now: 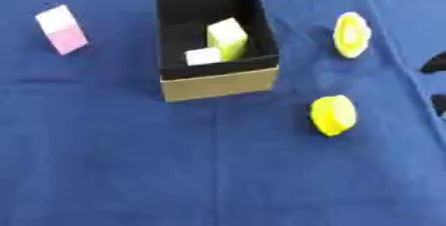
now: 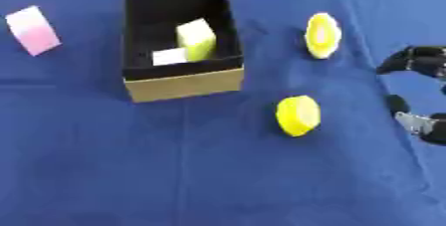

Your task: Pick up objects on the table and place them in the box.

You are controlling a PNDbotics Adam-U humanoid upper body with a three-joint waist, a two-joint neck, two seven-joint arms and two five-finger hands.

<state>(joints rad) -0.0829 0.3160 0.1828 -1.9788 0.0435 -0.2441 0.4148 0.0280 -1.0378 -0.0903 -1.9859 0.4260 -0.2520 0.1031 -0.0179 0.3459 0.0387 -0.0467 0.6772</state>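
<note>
Inside the box [image 1: 218, 83] we already see 2 items: a yellow-green block [image 1: 228, 38] and a small white piece [image 1: 203, 56]. On the blue tabletop [image 1: 218, 170] 3 remain: a pink-and-white block [image 1: 62, 29] at far left and 2 yellow round pieces [image 1: 351, 34] [image 1: 334, 115] to the right. Our right hand [image 2: 420, 60] shows at the right edge, fingers curled, holding nothing; our left hand is out of sight.
</note>
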